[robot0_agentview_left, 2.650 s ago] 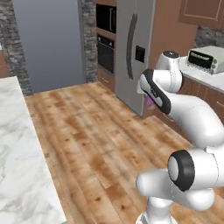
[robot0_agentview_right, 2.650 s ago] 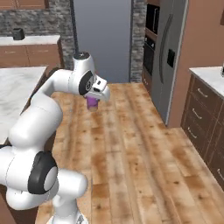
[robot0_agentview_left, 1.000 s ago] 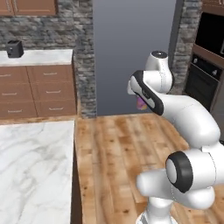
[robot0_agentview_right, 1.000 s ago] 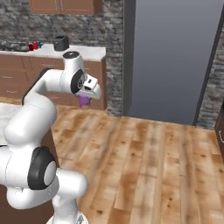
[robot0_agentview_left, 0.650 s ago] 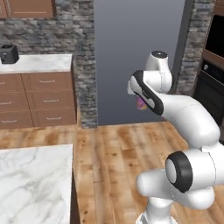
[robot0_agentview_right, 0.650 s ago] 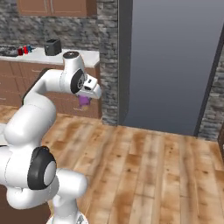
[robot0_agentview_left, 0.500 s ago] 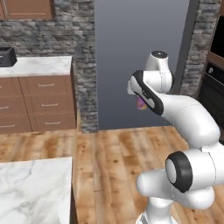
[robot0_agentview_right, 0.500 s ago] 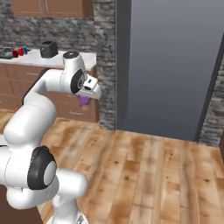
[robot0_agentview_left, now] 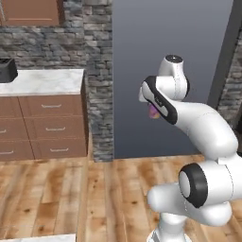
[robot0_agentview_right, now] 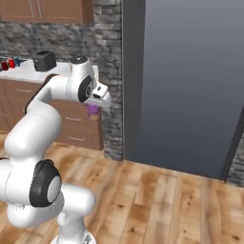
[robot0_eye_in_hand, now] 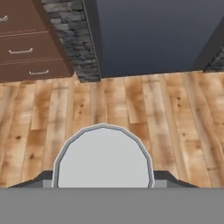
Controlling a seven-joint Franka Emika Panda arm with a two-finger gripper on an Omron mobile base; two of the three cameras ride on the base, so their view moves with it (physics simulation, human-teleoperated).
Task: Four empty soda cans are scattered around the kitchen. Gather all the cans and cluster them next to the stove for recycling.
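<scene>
Purple-pink soda can (robot0_agentview_right: 93,109) carried upright in closed tool (robot0_agentview_right: 95,107), high above wood floor (robot0_eye_in_hand: 175,113); more cans (robot0_agentview_right: 8,63) far left on distant counter (robot0_agentview_right: 28,72), stove not visible.

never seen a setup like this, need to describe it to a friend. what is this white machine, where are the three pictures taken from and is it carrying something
It is a white jointed robot arm on a base that drives around a rendered kitchen. Two pictures come from cameras on the base, behind the arm to its left and right. The third looks down from the hand itself.

Its two-finger gripper is shut on a small purple-pink metal soda can, carried high over the wood plank floor. In the hand view the can's round silver top sits between the fingers.

Beyond are brown wood drawers under a white-grey marble counter, where a dark boxy appliance stands, and a tall grey panel.
</scene>
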